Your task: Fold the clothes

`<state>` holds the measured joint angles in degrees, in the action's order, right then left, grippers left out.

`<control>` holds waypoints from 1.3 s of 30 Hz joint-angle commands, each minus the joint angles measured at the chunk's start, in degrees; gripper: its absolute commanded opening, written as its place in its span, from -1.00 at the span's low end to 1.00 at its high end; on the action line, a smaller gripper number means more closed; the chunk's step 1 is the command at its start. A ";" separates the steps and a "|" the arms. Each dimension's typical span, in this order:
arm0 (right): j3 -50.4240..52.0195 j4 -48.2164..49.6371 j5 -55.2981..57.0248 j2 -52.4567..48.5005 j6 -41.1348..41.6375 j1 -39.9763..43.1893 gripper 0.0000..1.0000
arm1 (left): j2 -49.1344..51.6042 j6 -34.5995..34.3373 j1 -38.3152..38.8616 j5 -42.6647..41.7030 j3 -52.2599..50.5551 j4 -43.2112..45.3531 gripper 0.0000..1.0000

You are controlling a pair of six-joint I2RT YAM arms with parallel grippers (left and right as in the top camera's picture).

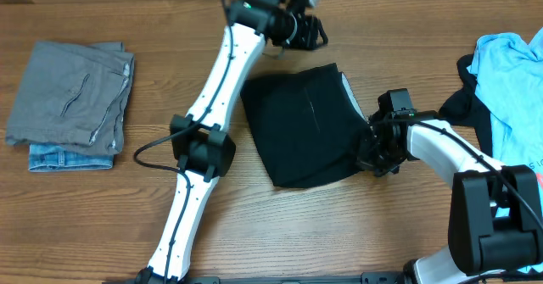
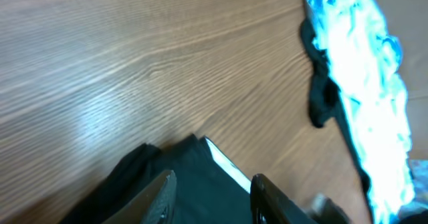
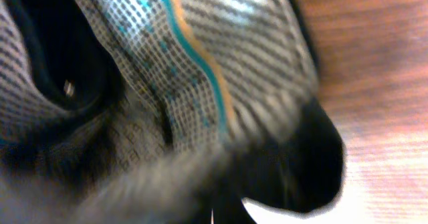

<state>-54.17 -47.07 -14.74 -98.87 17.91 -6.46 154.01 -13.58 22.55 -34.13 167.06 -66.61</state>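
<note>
Black garment (image 1: 301,123) laid folded on mid-worktop (image 1: 102,225), right edge pinched in clenched right claw (image 1: 374,153), left claw (image 1: 312,31) released beyond it, grey piece (image 1: 68,93) stacked on denim piece (image 1: 68,158) far left, blue T-shirt (image 1: 513,80) far right.

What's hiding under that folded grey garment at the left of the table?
Under the folded grey fabric garment lies a blue denim piece; only a strip along the near edge shows. The rest is covered, so its shape cannot be told.
</note>
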 commanded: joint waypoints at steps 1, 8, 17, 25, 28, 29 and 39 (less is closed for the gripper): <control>-7.72 -5.03 1.22 4.31 -0.31 0.11 -0.91 | -2.58 0.31 -1.05 -1.36 7.19 -5.53 -0.15; -11.85 -8.85 -18.84 9.94 -6.43 0.04 -0.91 | -2.45 7.30 -0.59 -1.46 4.31 -16.39 -0.52; -5.68 -3.72 -20.02 9.81 -12.15 0.15 -0.92 | -2.45 19.82 0.74 -14.86 -10.58 -30.23 -0.92; -0.96 6.12 -14.14 8.74 -10.64 0.22 -0.92 | -2.51 21.84 2.03 -16.04 -19.26 -30.23 -0.92; -0.52 9.40 -12.87 8.09 -7.69 0.22 -0.92 | -2.51 22.86 2.27 -15.02 -21.20 -30.23 -0.92; -0.52 9.97 -12.87 7.91 -7.39 0.22 -0.92 | -2.51 22.86 2.25 -15.02 -21.70 -30.23 -0.92; -0.52 15.17 -8.04 0.90 -5.88 0.24 -0.92 | -2.51 25.75 4.79 -16.02 -28.41 -30.25 -0.92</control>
<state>-55.05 -32.88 -25.78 -94.80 10.81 -6.42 152.27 8.75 25.34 -48.05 140.70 -96.66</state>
